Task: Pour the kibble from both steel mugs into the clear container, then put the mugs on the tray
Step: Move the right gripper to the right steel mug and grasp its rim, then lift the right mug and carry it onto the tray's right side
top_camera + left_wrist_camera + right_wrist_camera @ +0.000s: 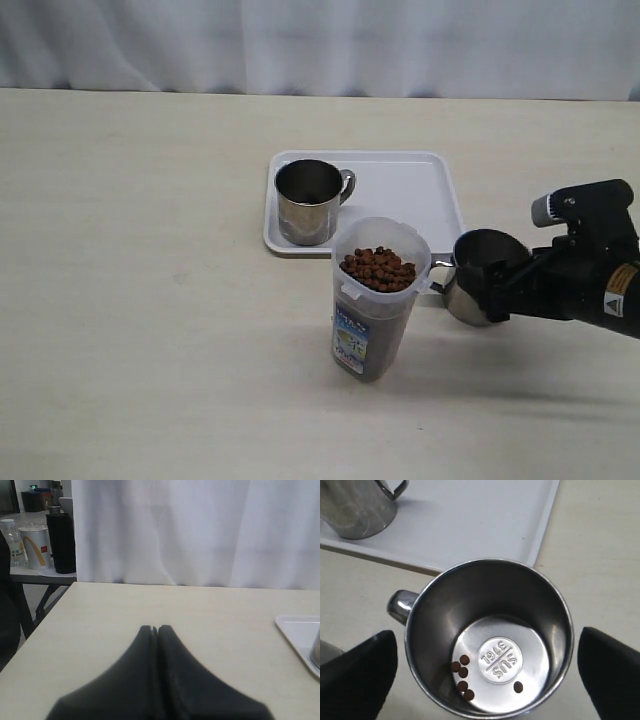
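Observation:
The clear container stands mid-table, holding kibble up near its rim. Just to its right, one steel mug stands upright on the table, with my right gripper open around it. From the right wrist, the fingers flank this mug, and several kibble pellets lie on its bottom. The other steel mug stands upright on the left part of the white tray. My left gripper is shut on nothing, well above bare table; it does not show in the exterior view.
A white curtain hangs along the table's far edge. Off the table's corner, the left wrist view shows a side table with a bottle, a paper cup and a black canister. The tray's corner also shows there.

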You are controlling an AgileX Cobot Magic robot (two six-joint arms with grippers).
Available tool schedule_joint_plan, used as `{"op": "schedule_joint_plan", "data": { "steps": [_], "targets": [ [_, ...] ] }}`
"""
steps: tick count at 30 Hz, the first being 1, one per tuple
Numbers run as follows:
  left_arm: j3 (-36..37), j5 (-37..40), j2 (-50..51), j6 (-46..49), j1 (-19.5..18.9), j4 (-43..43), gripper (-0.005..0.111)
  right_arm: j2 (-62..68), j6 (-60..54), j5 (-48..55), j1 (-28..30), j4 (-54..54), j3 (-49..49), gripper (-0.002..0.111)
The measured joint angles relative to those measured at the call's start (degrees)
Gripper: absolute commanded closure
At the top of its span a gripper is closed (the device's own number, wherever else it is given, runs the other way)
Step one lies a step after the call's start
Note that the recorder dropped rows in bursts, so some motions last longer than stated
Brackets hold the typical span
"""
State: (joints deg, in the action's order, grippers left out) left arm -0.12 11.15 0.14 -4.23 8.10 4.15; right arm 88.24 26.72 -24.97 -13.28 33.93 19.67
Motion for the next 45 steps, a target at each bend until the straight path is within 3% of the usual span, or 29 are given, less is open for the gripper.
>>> {"op": "schedule_joint_plan", "data": {
  "steps": [10,12,13,15,16,17,28,37,45],
  "targets": [
    [0.00,0.00,0.00,0.00,0.00,0.00,0.107,3.93,0.00,-0.50,0.00,-0.01,2.70,-0.001],
    [0.00,0.00,0.00,0.00,0.00,0.00,0.107,4.73,0.00,0.53,0.00,0.12,3.65,0.005],
    [0.00,0.00,0.00,0.00,0.00,0.00,0.107,4.86,0.00,0.67,0.00,0.21,3.78,0.015],
    [0.00,0.00,0.00,0.00,0.00,0.00,0.107,5.10,-0.11,1.83,0.00,0.21,3.99,0.064],
    [0.00,0.00,0.00,0.00,0.00,0.00,0.107,5.10,-0.11,2.62,0.00,0.21,3.99,0.099],
    [0.00,0.00,0.00,0.00,0.00,0.00,0.107,5.10,-0.11,3.20,0.00,0.21,4.13,0.103],
    [0.00,0.00,0.00,0.00,0.00,0.00,0.107,-3.00,1.11,7.15,0.00,0.44,10.10,0.104],
    [0.00,0.00,0.00,0.00,0.00,0.00,0.107,9.40,1.74,3.45,0.00,2.12,21.86,0.104],
    [0.00,0.00,0.00,0.00,0.00,0.00,0.107,21.93,7.62,0.35,-0.10,11.80,28.56,0.104]
  ]
}}
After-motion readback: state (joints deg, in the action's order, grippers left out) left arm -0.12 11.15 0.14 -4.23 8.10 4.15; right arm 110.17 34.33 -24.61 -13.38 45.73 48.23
